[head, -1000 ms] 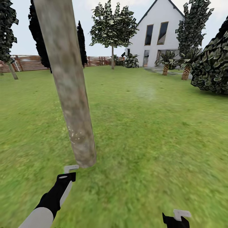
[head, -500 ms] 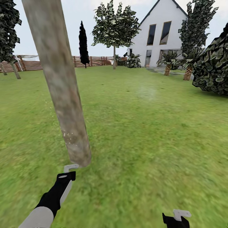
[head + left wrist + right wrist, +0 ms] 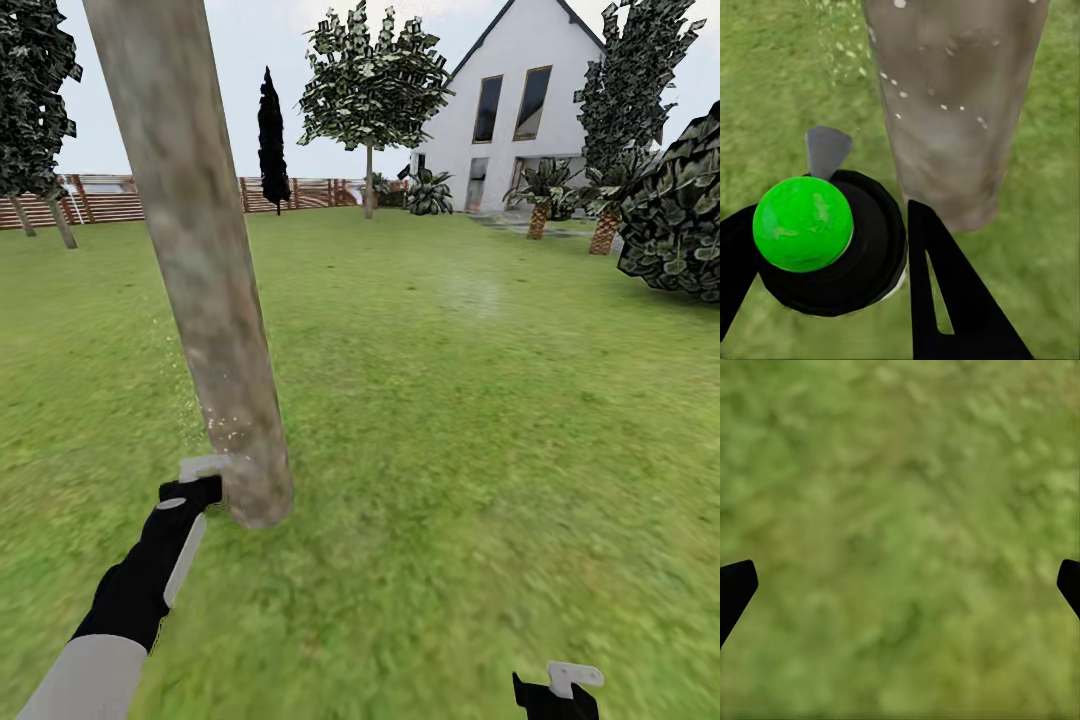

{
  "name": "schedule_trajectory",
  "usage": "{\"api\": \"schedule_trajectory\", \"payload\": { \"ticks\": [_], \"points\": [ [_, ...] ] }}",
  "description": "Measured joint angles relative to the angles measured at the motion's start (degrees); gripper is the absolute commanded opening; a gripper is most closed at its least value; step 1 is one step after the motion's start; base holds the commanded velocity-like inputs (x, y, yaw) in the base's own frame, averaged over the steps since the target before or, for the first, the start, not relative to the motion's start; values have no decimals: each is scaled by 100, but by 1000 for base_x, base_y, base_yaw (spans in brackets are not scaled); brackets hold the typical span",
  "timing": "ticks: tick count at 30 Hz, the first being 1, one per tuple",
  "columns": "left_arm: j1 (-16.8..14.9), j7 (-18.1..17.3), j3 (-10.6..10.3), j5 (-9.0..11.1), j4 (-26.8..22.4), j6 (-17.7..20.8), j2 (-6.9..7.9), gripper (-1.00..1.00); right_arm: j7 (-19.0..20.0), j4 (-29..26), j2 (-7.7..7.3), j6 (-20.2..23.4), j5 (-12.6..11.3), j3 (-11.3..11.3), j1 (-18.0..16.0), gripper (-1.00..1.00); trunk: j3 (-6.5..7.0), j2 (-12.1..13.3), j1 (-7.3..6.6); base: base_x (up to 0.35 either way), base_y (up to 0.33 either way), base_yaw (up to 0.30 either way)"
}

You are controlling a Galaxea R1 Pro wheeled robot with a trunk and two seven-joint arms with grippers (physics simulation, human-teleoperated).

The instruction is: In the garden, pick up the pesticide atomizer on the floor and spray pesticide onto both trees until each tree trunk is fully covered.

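The left gripper (image 3: pixel 832 262) is clamping the pesticide atomizer (image 3: pixel 825 240) between its fingers, holding it just beside the base of the tree trunk (image 3: pixel 215 330) — pale specks are dotting the bark. The right gripper (image 3: pixel 900 577) is hanging wide open and empty over the grass (image 3: pixel 907 510).

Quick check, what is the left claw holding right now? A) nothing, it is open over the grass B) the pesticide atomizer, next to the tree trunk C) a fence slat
B: in the left wrist view the left claw grips the pesticide atomizer close to the tree trunk.
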Motion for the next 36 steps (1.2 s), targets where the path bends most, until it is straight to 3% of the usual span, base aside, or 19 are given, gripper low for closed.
{"api": "schedule_trajectory", "payload": {
  "ticks": [2,4,6,8,10,11,12,14,17,18,20,22,24,26,28,29,31,34,36],
  "points": [
    [2,-2,-28,19,-234,324,15,-100,0,0,0,0,0,0,0,100,0,0,0,0,0,0],
    [9,-12,-154,32,-638,619,-64,-100,4,0,0,-1,0,0,0,100,0,0,0,0,0,0],
    [10,-15,-543,58,-749,655,-83,-100,5,0,0,0,0,0,0,100,0,0,0,0,0,0],
    [54,-12,-758,32,-973,701,-74,-100,7,0,0,2,0,0,0,100,0,0,0,-81,0,0],
    [70,-15,-755,18,-1043,753,-17,-100,7,0,0,0,0,0,0,100,0,0,0,-259,0,0],
    [72,-23,-606,30,-1045,764,10,-100,7,0,0,2,0,0,0,100,0,0,0,-98,0,0],
    [78,-95,-575,148,-1048,759,14,-100,7,0,0,3,0,0,0,100,0,0,0,-32,0,0],
    [40,-295,-574,222,-1053,890,-56,-100,7,0,0,5,0,0,0,100,0,0,0,-9,0,0],
    [-90,-339,-548,331,-1078,1135,-301,-100,7,0,0,4,2,0,0,100,0,0,0,-1,0,0],
    [-152,-336,-409,309,-1088,1192,-275,-100,7,0,0,4,1,0,0,100,0,0,0,0,0,0],
    [-204,-347,74,440,-1096,1248,-186,-100,7,0,3,6,7,0,0,100,0,0,0,0,0,0],
    [-208,-362,221,527,-1097,1258,-19,-100,7,0,7,7,8,0,0,100,0,0,0,0,0,0],
    [-216,-651,137,616,-1127,1458,-12,-100,7,0,8,7,9,0,0,100,0,0,0,0,0,0],
    [-326,-890,-188,594,-1153,1648,-7,-100,7,0,9,5,9,0,0,100,0,0,0,0,0,0],
    [-501,-957,-327,567,-1206,2045,9,-100,7,0,8,6,9,0,0,100,0,0,0,0,0,0],
    [-612,-970,-316,551,-1294,2331,31,-100,7,0,6,7,9,0,0,100,1,0,0,0,0,0],
    [-688,-975,-242,524,-1359,2464,98,-100,7,0,6,7,7,0,0,100,0,0,0,0,0,0],
    [-787,-992,-168,515,-1378,2581,458,-100,7,0,9,7,9,0,0,100,0,0,0,0,0,0],
    [-817,-1008,-167,569,-1386,2626,511,-100,7,0,9,7,9,0,0,100,0,0,0,0,0,0]
  ]
}}
